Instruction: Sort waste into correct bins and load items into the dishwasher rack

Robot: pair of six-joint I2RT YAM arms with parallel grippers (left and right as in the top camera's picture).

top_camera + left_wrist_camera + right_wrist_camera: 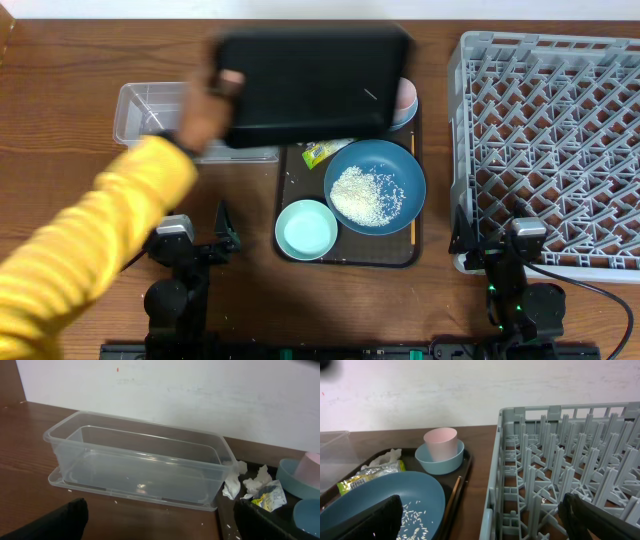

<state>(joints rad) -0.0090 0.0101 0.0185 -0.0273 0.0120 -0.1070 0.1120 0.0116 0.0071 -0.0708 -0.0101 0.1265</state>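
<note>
Rice (368, 195) sits in the dark blue dish (405, 162) while left pincer (160, 524) and right pincer (485, 525) gape.

No text that can be read, tbh. Some print is seen on the green-and-yellow wrapper (267, 497), but it's too small and blurry to be made out in any view.
</note>
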